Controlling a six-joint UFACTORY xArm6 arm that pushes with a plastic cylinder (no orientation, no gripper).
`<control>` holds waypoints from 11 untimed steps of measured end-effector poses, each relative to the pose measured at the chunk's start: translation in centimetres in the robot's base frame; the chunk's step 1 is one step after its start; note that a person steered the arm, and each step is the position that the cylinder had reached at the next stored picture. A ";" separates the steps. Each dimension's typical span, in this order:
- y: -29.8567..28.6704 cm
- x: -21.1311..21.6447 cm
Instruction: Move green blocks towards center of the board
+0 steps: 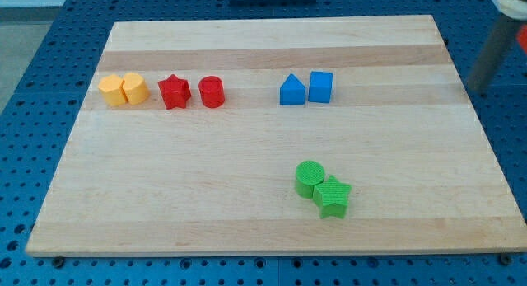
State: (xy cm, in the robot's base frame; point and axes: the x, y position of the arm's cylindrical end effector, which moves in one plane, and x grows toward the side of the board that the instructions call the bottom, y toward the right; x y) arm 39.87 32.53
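A green cylinder [310,177] and a green star [333,196] touch each other on the wooden board [181,179], below and right of its middle. The dark rod comes in blurred from the view's top right. My tip [477,90] is near the board's right edge, far up and right of the green blocks and touching no block.
Near the view's top runs a row of blocks: two yellow blocks [123,90] touching at the left, a red star [174,91], a red cylinder [212,91], then a blue triangular block [291,91] touching a blue cube [321,86]. A blue perforated table surrounds the board.
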 end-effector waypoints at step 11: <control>-36.3 7.8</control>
